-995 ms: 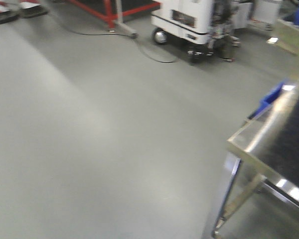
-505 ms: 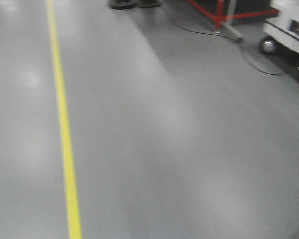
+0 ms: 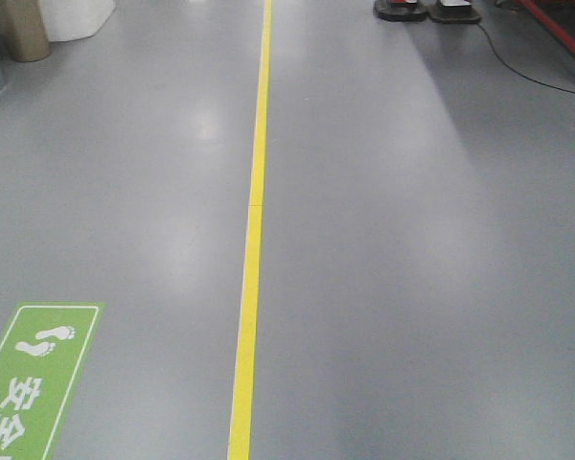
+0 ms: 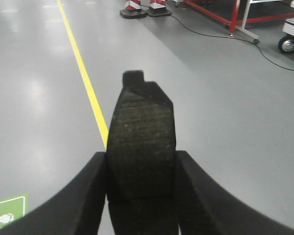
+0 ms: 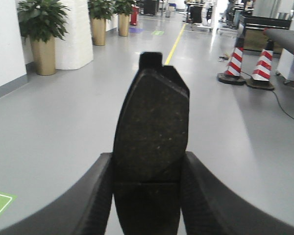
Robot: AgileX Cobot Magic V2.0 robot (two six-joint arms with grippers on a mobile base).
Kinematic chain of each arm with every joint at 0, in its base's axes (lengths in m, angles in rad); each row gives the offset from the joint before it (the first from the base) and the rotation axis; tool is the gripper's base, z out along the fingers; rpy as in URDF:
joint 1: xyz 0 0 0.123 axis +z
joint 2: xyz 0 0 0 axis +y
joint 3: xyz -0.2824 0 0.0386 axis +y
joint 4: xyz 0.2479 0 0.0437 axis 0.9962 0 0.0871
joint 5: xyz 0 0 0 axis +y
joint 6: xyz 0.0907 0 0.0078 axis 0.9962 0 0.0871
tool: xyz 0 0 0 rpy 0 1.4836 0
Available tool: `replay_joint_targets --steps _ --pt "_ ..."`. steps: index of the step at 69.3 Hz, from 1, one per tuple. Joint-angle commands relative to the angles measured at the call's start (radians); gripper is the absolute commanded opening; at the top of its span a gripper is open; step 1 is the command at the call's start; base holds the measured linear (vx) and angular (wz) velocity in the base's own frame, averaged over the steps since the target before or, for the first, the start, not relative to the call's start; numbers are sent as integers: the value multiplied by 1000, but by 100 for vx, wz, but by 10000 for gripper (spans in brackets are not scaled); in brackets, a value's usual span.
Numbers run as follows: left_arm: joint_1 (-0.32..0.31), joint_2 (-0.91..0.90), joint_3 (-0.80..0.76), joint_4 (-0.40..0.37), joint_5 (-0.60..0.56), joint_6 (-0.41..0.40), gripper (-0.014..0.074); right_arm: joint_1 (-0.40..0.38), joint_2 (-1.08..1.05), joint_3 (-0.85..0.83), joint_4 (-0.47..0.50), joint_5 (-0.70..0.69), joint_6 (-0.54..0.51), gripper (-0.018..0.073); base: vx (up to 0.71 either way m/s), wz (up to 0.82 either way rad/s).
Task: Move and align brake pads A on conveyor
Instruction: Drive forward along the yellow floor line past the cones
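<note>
Evidently left tool [image 4: 141, 159] and right tool [image 5: 149, 161] are empty; floor sign [image 3: 29, 383] reads 安全.

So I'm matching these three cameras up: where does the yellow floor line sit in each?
Front view: the yellow line runs top to bottom, just left of centre.
Left wrist: slants from top left down behind the fingers of the left claw.
Right wrist: short far streak above the right claw's fingers.
Shared landmark: the striped cones, right of the line.
</note>
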Motion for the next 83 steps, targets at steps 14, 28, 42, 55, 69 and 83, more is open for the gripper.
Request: replay_joint_targets --steps 14,28,42,55,69,83 --pt "-3 15 -26 5 -97 0 -6 1 8 -31 4 -100 -8 -2 3 13" --pt "-3 15 -26 5 -97 0 -6 1 8 -31 4 -100 -8 -2 11 0" --pt "-3 15 -26 5 -97 0 -6 1 8 -31 4 -100 -8 -2 21 6" --pt "-3 15 -26 5 -97 0 -6 1 8 -31 4 -100 -8 -2 33 -3" --pt "-3 15 -26 5 -97 0 -6 1 8 -31 4 -100 -8 -2 45 -10" --pt "-3 15 -26 5 -97 0 -6 1 8 -31 4 -100 -8 -2 54 -8"
